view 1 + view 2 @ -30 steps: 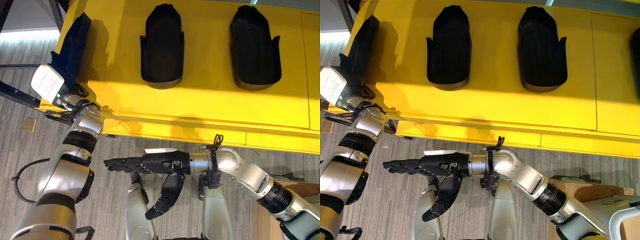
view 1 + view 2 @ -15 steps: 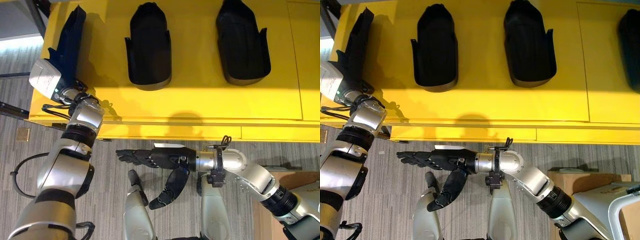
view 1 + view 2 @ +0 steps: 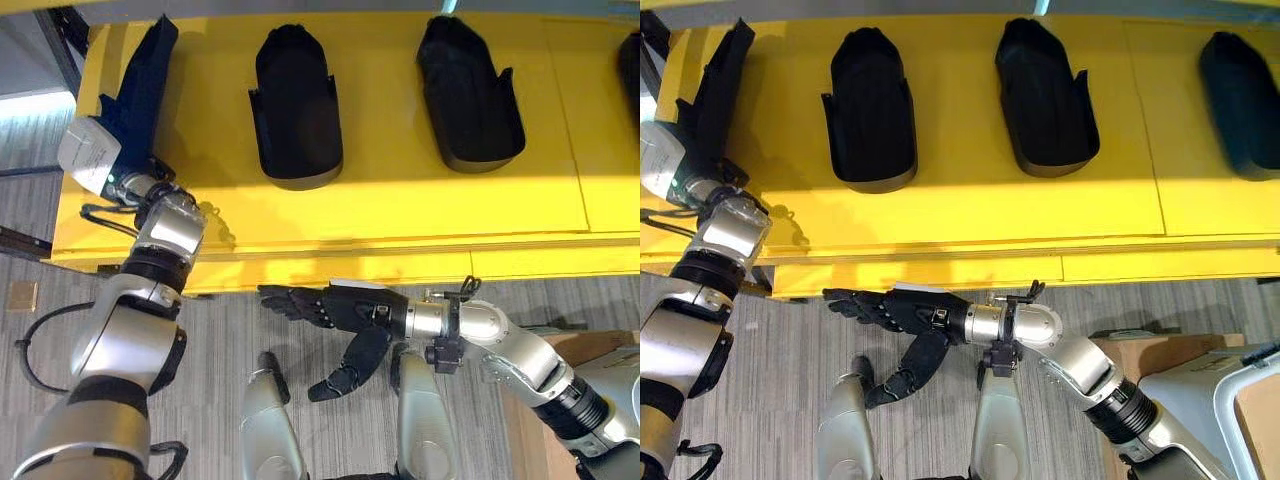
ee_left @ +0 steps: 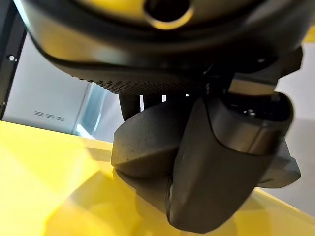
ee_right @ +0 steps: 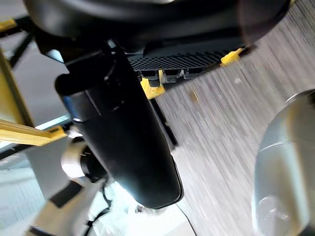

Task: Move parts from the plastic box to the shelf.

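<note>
A yellow shelf [image 3: 400, 210] runs across the top of the eye views. Black shoe-shaped parts [image 3: 295, 105] [image 3: 468, 90] lie on it, with another part [image 3: 1240, 90] further right. At the shelf's left end a black part [image 3: 145, 70] rests tilted on its side. My left hand [image 4: 216, 172] grips it, the thumb curled over the dark textured part [image 4: 142, 142]. My right hand [image 3: 345, 305] hovers open over the floor just below the shelf's front edge, fingers straight and pointing left, thumb hanging down, holding nothing.
A brown cardboard box [image 3: 1140, 360] and the corner of a grey plastic box [image 3: 1230, 400] sit at the lower right. Striped grey floor [image 3: 230, 320] lies in front of the shelf. A dark frame leg [image 3: 60, 30] stands by the shelf's left end.
The camera has shifted, so more of the shelf's right side shows. My right hand has drifted right and closer to the shelf edge, still open. The left hand stays on its part.
</note>
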Controlling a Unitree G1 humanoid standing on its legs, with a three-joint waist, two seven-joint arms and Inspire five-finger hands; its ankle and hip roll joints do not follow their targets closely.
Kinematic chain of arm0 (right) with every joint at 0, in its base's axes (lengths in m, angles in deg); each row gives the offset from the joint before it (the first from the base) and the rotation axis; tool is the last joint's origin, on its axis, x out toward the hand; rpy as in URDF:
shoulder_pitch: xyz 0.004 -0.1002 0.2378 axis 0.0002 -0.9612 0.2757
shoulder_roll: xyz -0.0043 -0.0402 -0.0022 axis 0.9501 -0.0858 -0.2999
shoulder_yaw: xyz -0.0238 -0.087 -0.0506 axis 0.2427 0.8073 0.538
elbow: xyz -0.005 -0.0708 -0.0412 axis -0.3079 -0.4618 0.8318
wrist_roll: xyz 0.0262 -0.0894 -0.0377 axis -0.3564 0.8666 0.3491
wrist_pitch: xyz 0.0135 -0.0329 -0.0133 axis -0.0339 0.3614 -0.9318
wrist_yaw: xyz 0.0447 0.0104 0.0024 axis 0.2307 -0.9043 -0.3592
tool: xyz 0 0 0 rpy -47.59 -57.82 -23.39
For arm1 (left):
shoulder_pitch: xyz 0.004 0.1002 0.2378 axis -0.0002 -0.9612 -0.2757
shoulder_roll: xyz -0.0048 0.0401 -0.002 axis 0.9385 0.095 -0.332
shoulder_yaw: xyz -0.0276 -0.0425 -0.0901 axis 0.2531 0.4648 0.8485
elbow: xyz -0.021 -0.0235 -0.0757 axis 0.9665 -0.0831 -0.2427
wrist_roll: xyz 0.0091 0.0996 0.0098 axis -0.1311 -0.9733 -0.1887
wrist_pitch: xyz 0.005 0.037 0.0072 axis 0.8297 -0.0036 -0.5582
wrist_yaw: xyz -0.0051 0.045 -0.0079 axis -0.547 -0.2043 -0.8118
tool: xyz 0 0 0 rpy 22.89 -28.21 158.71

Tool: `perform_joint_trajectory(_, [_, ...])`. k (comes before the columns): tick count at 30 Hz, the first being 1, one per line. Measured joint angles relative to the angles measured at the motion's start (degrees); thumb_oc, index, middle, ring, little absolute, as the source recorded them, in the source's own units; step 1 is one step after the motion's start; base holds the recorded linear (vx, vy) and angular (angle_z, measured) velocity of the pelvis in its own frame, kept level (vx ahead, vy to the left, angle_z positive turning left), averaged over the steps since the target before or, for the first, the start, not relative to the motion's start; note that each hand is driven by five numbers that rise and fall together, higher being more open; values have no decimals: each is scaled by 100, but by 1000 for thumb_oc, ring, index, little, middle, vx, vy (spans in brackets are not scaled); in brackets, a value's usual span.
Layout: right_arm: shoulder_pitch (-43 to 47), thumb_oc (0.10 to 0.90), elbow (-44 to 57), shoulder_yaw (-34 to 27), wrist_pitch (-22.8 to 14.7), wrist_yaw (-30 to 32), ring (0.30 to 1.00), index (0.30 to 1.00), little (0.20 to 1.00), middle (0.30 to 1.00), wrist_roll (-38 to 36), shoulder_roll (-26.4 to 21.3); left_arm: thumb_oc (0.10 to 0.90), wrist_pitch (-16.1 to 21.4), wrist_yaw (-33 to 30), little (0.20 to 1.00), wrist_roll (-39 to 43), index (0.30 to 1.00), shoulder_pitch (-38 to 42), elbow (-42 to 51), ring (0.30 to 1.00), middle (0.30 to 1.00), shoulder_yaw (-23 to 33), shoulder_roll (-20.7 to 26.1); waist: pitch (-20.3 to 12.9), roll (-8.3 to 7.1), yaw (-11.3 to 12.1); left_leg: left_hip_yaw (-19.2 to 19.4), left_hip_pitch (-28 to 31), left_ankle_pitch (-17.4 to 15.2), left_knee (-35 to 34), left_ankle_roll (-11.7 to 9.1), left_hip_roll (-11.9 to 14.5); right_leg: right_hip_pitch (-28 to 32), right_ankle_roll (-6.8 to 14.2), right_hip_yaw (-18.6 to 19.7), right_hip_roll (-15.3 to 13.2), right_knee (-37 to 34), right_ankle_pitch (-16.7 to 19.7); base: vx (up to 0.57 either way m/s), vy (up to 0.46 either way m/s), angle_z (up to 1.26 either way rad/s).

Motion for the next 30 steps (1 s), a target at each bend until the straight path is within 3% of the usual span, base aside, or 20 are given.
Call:
perform_joint_trajectory(3, [5, 900, -7, 188, -61, -386, 1000, 1000, 1000, 1000, 17, 190, 400, -83, -143, 300, -55, 300, 91, 57, 300, 300, 34, 136, 12, 17, -182, -175, -312, 178, -28, 27, -24, -152, 143, -77, 105, 46, 94, 57, -393, 12])
perform_joint_trajectory(5, [58, 900, -20, 270, -62, -419, 1000, 1000, 1000, 1000, 70, 278, 400, -5, -143, 300, -232, 300, 309, -21, 300, 300, -10, 169, 14, -7, -179, -267, -414, 499, -430, 14, 15, -211, 49, -377, 136, -151, 186, 6, -181, 34])
perform_joint_trajectory(8, [465, 900, -22, 422, -67, -342, 1000, 1000, 1000, 1000, 147, 191, 400, 172, -243, 300, -192, 300, 542, -114, 300, 300, -76, 209, 9, -15, -164, -298, -368, 948, -1142, 25, 29, -267, -68, -521, 215, -443, 332, 1, -35, 19])
perform_joint_trajectory(11, [793, 900, -13, 388, -69, -224, 1000, 1000, 1000, 1000, 149, 255, 400, 197, -402, 300, -158, 300, 627, -205, 300, 300, -87, 278, 9, -15, -184, -193, -307, 1149, -1485, 27, 75, -289, -136, -601, 248, -652, 475, 34, 34, -4])
perform_joint_trajectory(21, [908, 900, -12, 412, -54, -148, 1000, 1000, 1000, 1000, 152, 218, 400, 291, -403, 300, 86, 300, 730, -298, 300, 300, -185, 278, 8, -15, -203, -46, -258, 1226, -1580, -20, -45, -247, -48, -505, 171, -810, 645, 24, 43, -1])
perform_joint_trajectory(30, [869, 900, -12, 414, -9, -176, 1000, 1000, 1000, 1000, 231, 209, 400, 499, -781, 300, 737, 300, 730, -517, 300, 300, -69, 252, 8, -14, -342, 45, -96, 1311, -1739, -16, -121, -154, -21, -479, 98, -890, 664, -2, 27, 0])
